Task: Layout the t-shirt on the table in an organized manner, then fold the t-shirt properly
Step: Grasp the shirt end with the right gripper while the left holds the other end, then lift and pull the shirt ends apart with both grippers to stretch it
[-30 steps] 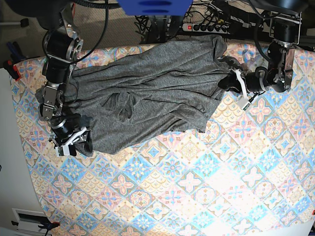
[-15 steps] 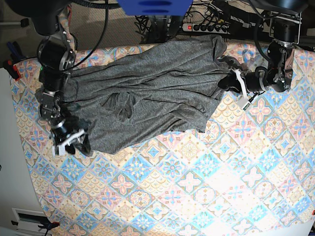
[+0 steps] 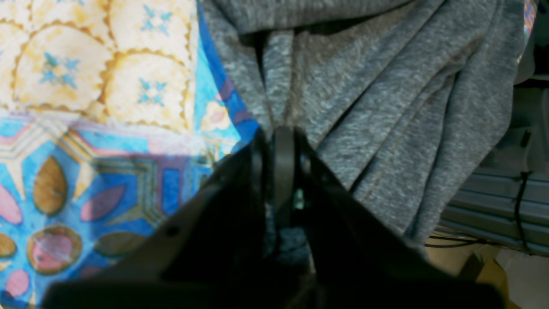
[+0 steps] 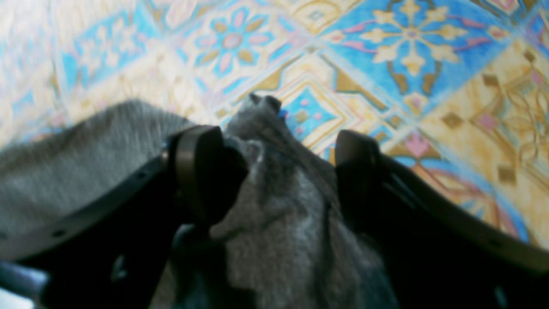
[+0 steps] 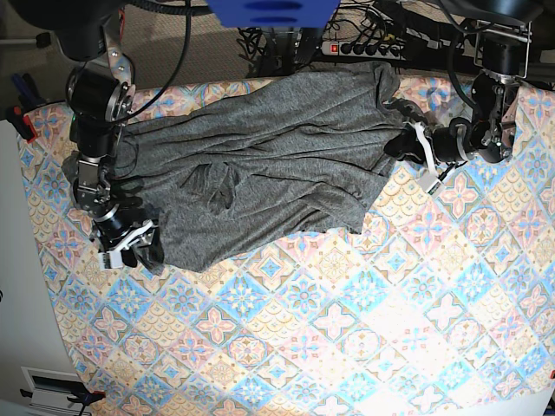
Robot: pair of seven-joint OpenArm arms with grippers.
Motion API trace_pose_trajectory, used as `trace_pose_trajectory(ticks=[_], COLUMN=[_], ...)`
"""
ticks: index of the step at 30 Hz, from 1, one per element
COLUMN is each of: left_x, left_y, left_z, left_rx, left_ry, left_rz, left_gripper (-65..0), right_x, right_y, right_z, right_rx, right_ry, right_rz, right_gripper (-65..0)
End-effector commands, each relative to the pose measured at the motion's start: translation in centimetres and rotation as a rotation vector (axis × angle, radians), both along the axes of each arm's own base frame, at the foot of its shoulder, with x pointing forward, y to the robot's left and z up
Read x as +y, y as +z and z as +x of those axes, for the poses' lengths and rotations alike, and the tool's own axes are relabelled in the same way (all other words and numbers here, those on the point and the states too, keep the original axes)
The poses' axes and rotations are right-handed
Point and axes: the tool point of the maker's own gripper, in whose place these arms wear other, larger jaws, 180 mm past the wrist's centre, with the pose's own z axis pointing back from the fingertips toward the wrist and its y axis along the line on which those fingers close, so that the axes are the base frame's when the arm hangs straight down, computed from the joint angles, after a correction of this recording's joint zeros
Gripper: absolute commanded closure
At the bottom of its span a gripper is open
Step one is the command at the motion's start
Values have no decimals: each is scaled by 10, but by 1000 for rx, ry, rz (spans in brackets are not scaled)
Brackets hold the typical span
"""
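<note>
The dark grey t-shirt (image 5: 260, 165) lies crumpled across the back half of the table (image 5: 347, 329), with folds near its middle. My left gripper (image 5: 395, 145) is at the shirt's right edge. In the left wrist view it (image 3: 283, 137) is shut on a pinch of the t-shirt (image 3: 386, 107) above the table (image 3: 107, 86). My right gripper (image 5: 130, 245) sits at the shirt's lower left corner. In the right wrist view it (image 4: 279, 159) stands open, with a bunched corner of the t-shirt (image 4: 279, 223) between its fingers (image 4: 201, 171) over the table (image 4: 386, 64).
A power strip with cables (image 5: 364, 48) runs behind the table's back edge. A blue object (image 5: 269, 10) hangs at the top centre. A red clamp (image 5: 22, 121) sits at the table's left corner, and a white surface (image 5: 13, 303) borders the left side.
The right arm shifted a little left and back at the shirt's lower left corner, its upper links turning. The left arm and most of the shirt stayed put.
</note>
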Motion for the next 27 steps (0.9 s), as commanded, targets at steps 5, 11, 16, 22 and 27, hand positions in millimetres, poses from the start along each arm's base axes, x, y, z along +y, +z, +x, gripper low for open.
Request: trace_pose_trajectory(ticks=[5, 11, 16, 22, 27], left_x=[45, 45, 44, 35, 22], left_y=[-32, -31, -31, -16, 5], left_z=[-45, -45, -43, 0, 45], left_rx=[192, 190, 186, 84, 0], left_ry=[-79, -79, -77, 47, 52], left_rz=[266, 266, 261, 191, 170], left_gripper=[0, 0, 0, 0, 0], right_x=[8, 7, -24, -58, -63], right_y=[-9, -6, 39, 85, 85], right_z=[-4, -1, 22, 34, 25], right_rx=[59, 48, -88, -218, -226], right_ry=[131, 125, 6, -101, -101], right_rz=[-143, -141, -130, -142, -174], right_gripper=[-198, 0, 0, 0, 0])
